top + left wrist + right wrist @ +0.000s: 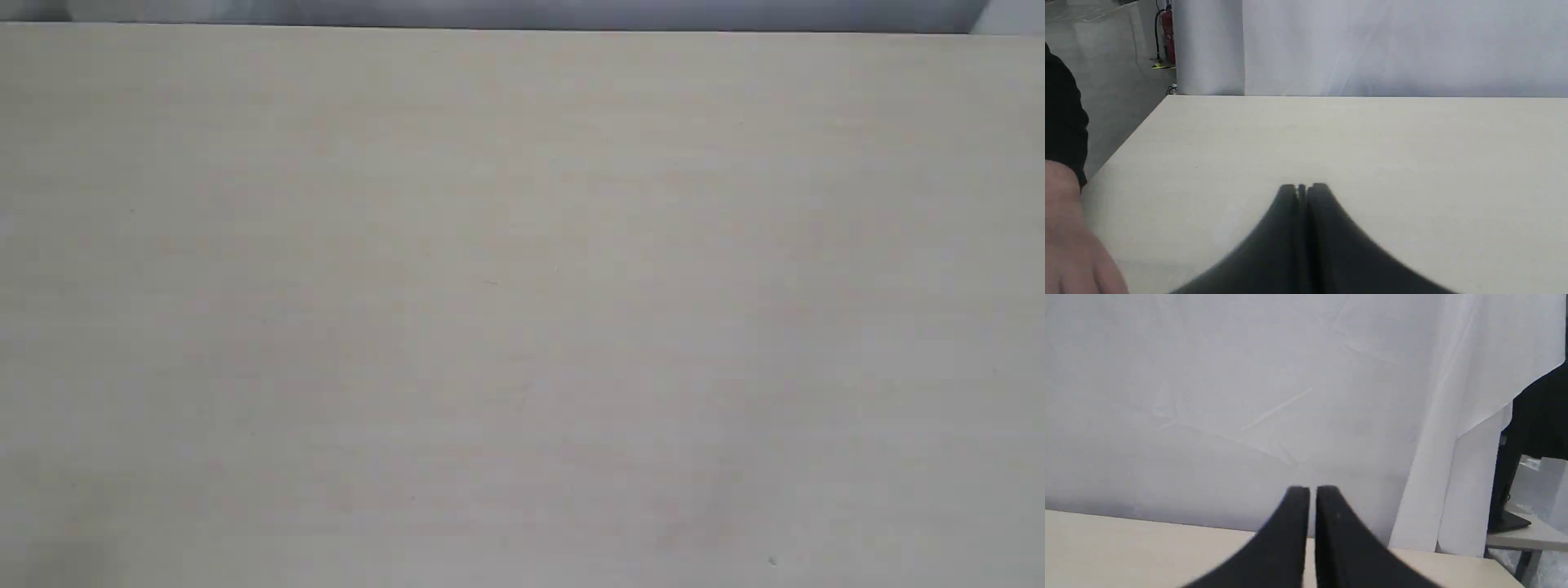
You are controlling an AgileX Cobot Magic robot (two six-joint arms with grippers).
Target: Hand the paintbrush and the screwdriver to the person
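Left wrist view shows the person (1067,237) only partly, blurred.

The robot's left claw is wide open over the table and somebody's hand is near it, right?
Not quite. The left gripper is shut, not wide open: the left wrist view shows its two dark fingers pressed together over the table. The rest is right: the person's hand is near it, at the edge of that same view.

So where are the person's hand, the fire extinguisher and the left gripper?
person's hand (1073,245): left wrist view, middle of the bare skin.
fire extinguisher (1170,41): left wrist view, its red body.
left gripper (1302,188): left wrist view, between its closed fingertips.
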